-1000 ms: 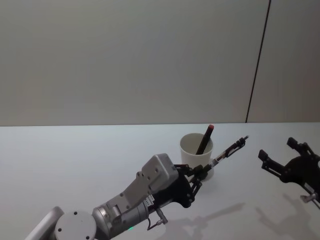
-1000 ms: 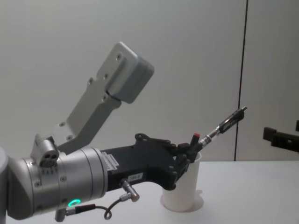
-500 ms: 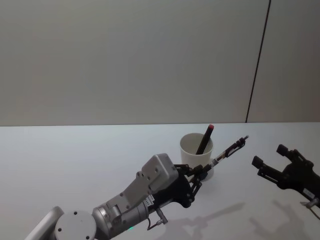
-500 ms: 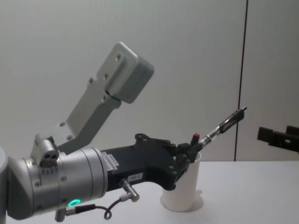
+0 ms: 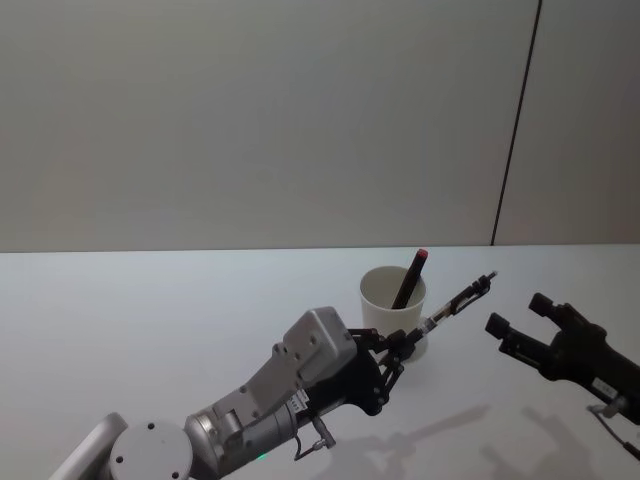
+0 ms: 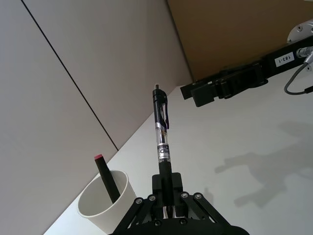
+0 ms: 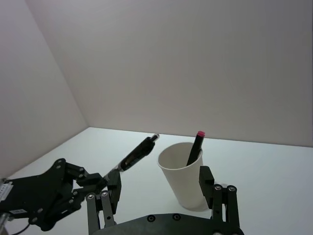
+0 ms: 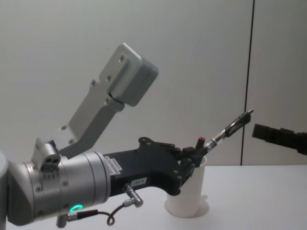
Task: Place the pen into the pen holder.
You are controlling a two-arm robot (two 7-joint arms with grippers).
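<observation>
A pale tabletop meets a plain grey wall. The left gripper has its fingers clenched on the pen, tilted up just beside the pen holder — the left wrist view shows the clip. The right gripper, fingers released, hovers near the pen's tip, open tabletop below.

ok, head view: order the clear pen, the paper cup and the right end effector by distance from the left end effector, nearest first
1. Clear pen: clamped in the left end effector, pointing up and to the robot's right.
2. Paper cup: just beyond the fingers, holding a dark pen with a red tip.
3. Right end effector: farthest, off to the right, open, past the clear pen's far tip.
</observation>
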